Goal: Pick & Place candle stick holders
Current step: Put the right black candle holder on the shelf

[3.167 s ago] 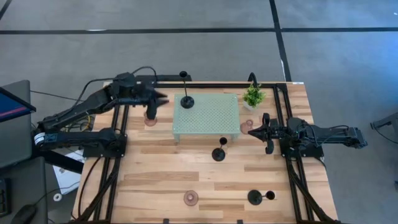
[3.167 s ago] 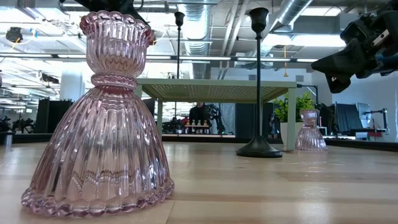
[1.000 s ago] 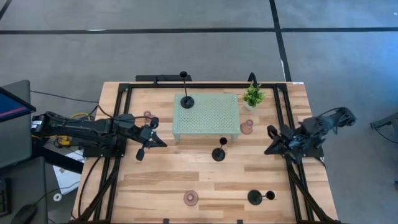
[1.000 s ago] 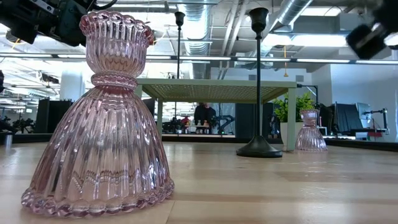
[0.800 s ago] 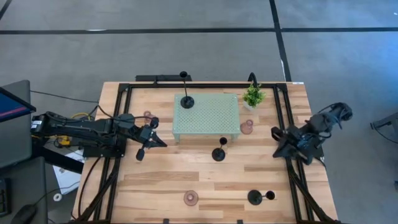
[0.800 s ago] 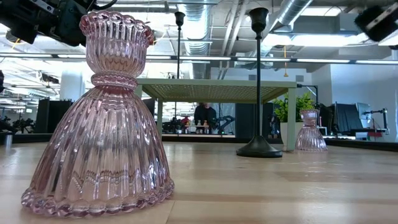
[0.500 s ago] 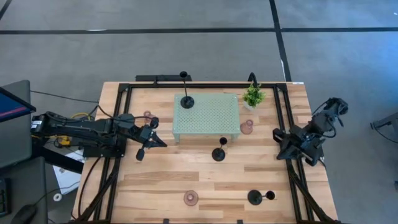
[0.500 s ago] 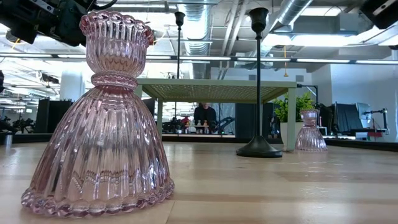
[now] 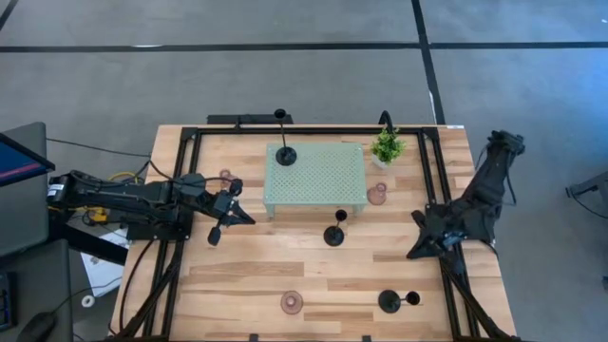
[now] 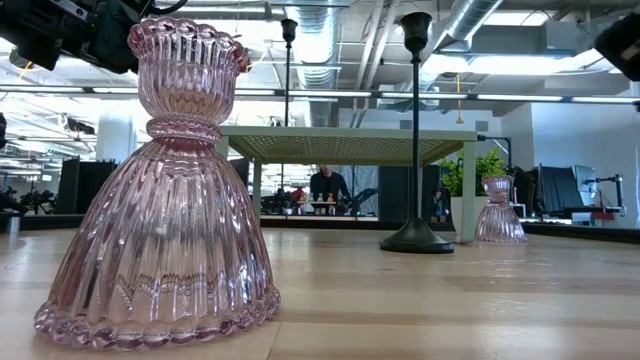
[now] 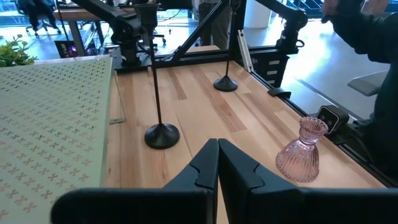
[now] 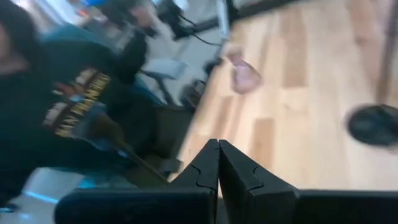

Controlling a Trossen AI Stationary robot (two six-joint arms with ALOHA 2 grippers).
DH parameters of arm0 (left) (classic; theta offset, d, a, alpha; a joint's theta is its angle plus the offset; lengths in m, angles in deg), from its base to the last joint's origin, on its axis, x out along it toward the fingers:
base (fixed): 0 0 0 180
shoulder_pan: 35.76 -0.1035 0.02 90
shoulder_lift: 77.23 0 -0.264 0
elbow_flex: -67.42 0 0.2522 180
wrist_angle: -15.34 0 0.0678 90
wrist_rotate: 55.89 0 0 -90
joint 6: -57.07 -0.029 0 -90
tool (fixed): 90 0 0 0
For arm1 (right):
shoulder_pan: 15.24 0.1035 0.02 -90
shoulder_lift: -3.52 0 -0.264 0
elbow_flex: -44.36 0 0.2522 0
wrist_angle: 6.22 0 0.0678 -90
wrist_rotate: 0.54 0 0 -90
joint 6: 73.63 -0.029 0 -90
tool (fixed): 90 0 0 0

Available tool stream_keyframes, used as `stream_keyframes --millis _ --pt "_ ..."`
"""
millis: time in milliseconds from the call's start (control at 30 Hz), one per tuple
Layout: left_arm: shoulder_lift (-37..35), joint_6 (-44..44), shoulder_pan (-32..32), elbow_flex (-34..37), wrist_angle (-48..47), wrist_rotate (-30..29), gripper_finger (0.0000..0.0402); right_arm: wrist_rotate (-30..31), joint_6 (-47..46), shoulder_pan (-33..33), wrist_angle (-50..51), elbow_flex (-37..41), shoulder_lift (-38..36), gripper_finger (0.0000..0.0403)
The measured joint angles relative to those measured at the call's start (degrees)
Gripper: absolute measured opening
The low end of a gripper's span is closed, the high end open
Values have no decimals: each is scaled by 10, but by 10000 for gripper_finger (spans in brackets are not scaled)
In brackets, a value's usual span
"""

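Wooden table (image 9: 247, 275) seen from above. Pale green perforated tray (image 9: 318, 180) at centre back, one black candle stick holder (image 9: 285, 152) standing on its left corner. Second black holder (image 9: 334, 234) on table just in front of tray; third black holder (image 9: 391, 301) near front right. Pink glass holder (image 9: 377, 196) beside tray's right edge; another pink holder (image 9: 293, 303) at front centre; a third, probably pink (image 9: 226, 177), left of tray. Small potted plant (image 9: 386, 146) at back right.

Left gripper (image 9: 231, 215) well above table left of tray, fingers pressed together, empty. Right gripper (image 9: 416, 252) over right side, fingers closed, holding nothing.
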Motion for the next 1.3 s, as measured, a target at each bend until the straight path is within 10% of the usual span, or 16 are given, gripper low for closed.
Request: stream_keyframes --millis 633,1300 --pt "0 0 0 0 0 0 10 124 -160 201 81 -13 134 0" --pt "0 0 0 0 1 0 10 143 -187 208 -24 -13 293 2"
